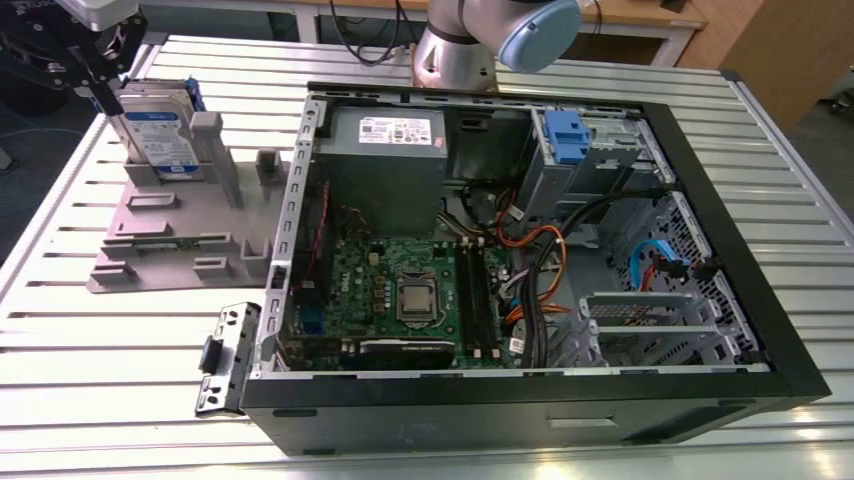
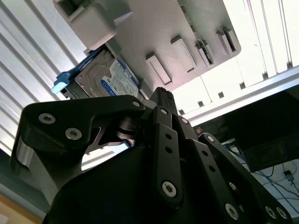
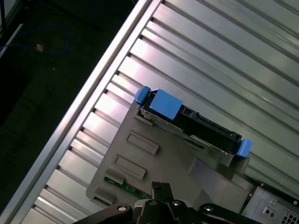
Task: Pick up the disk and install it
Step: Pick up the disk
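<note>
I'm at the pickup: in the exterior view's upper left the gripper, clenched or released I cannot tell, hangs over the disk upright in its stand, so the grasp calls for a square descent.

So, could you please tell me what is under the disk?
The grey stand: the disk stands on edge in it, beside an upright post. Its bottom edge is hidden by the stand, so the seating can't be seen.

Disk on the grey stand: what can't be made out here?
Lower part of the disk: exterior view, behind posts of the grey stand.
Label of the disk: second wrist view, partly covered by the gripper.
Contact between gripper and disk: exterior view, gripper cut off by the top edge.
</note>
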